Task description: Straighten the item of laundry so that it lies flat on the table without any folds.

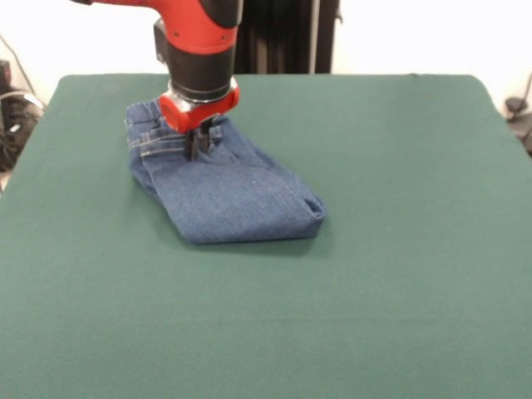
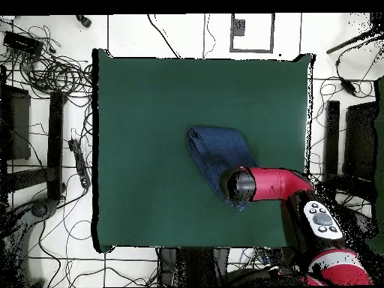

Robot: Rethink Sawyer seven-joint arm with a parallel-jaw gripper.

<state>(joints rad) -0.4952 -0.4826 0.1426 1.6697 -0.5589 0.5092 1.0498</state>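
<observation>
jeans (image 1: 229,195): folded, long axis diagonal, waistband far-left | end effector (image 1: 198,148): on waistband, grip unclear | table (image 1: 399,291)

Table (image 1: 399,316): green top bare on every side of the folded jeans (image 1: 233,195), widest toward the front view's near edge and right. Obstacles: the jeans, and the arm (image 1: 199,50) coming down over their waistband end, gripper (image 1: 198,146) at the denim. Cuff-side fold unobstructed. Cables (image 2: 52,71) lie off the table, beyond its edges.
</observation>
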